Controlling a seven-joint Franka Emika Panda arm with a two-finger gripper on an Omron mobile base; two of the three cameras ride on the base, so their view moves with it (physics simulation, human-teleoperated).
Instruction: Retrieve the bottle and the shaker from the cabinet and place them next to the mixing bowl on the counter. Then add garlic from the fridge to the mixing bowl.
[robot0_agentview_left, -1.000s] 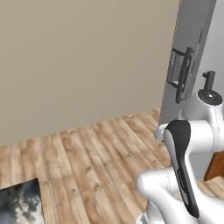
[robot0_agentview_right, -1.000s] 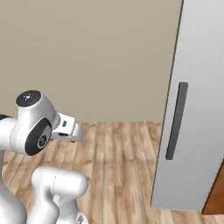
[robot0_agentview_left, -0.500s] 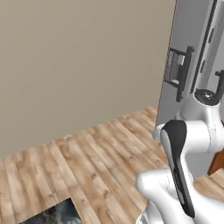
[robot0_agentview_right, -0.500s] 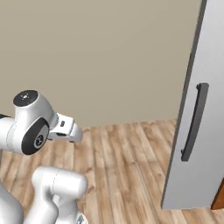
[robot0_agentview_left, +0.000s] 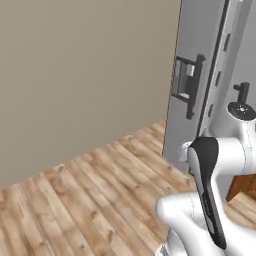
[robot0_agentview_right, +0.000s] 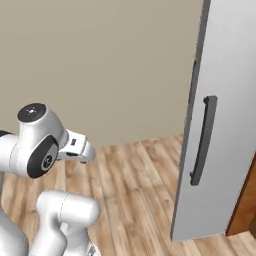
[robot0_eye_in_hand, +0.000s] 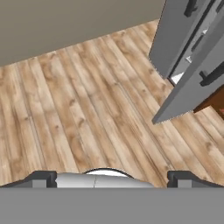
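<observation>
My gripper hangs open over the wooden floor, its two dark fingertips far apart with nothing between them. The grey fridge stands at the upper right of the hand view with one door swung partly open; a second door angles toward me. In the left base view the fridge door with its dark handle stands just beyond my arm. In the right base view a fridge door with a long dark handle faces me at the right.
A plain beige wall runs behind the wood floor. A brown wooden cabinet edge sits beside the fridge at the lower right. Open floor lies to the left of the fridge.
The whole picture has shifted in both base views, so the base has moved. A dark patch at the lower left of the left base view has slid out of frame, and the fridge looms nearer.
</observation>
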